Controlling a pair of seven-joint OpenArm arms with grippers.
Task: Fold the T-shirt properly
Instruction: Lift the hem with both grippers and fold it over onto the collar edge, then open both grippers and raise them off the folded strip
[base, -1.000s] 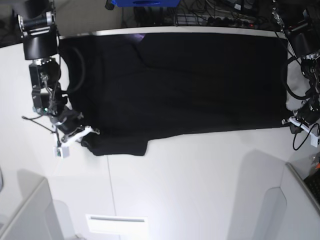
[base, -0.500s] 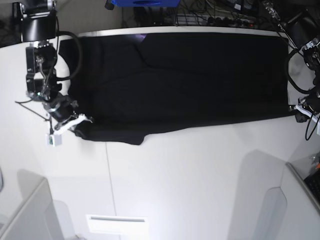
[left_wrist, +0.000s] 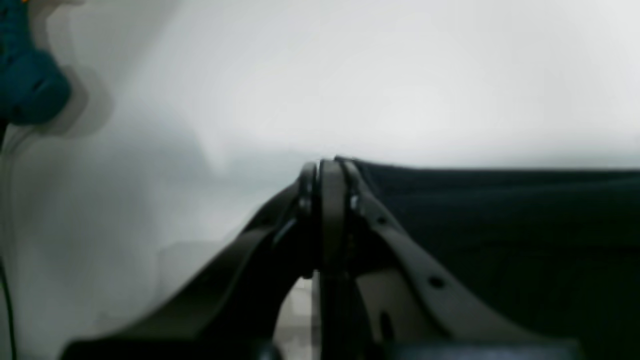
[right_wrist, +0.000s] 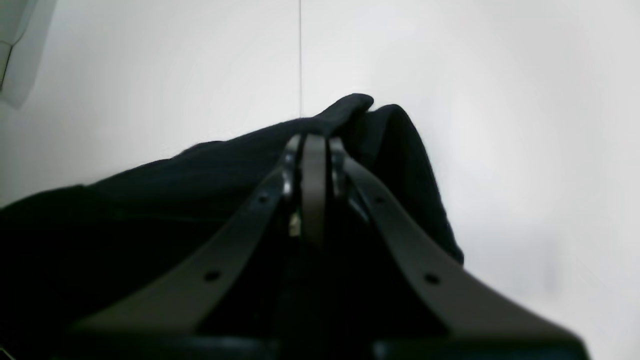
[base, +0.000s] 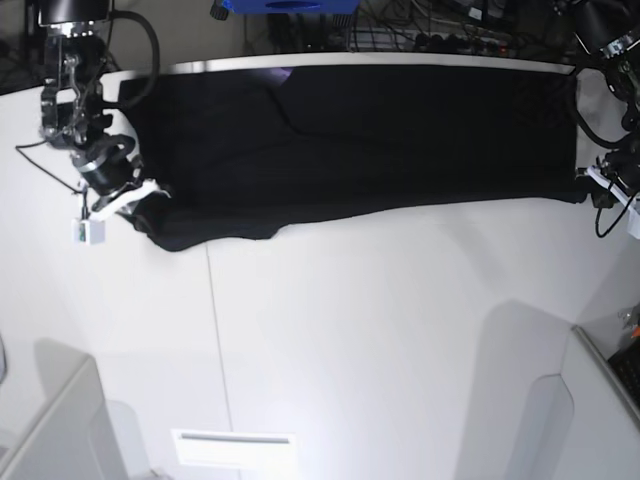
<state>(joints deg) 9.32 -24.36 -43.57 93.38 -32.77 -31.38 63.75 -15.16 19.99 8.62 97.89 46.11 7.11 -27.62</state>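
The black T-shirt (base: 360, 150) lies spread along the far edge of the worktop (base: 380, 340). The right end effector (base: 128, 196) is clamped on the T-shirt's near corner, and the left end effector (base: 597, 183) is clamped on its opposite near edge. In my judgement both should travel level and together, keeping the held edge taut so the fold lands straight.

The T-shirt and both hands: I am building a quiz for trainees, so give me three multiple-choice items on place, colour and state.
1. Where does the T-shirt lie?
A. along the far side of the table
B. on the near edge
C. on the floor

2. What colour shows on the shirt?
A. white
B. black
C. red

3. How is the right hand?
A. open above the cloth
B. shut on nothing
C. shut on the shirt's edge

Key: 1 A, the base view shows it spread along the far edge of the white table. 2 B, only black cloth shows. 3 C, cloth bunches around its closed tips; the left hand pinches the other end likewise.
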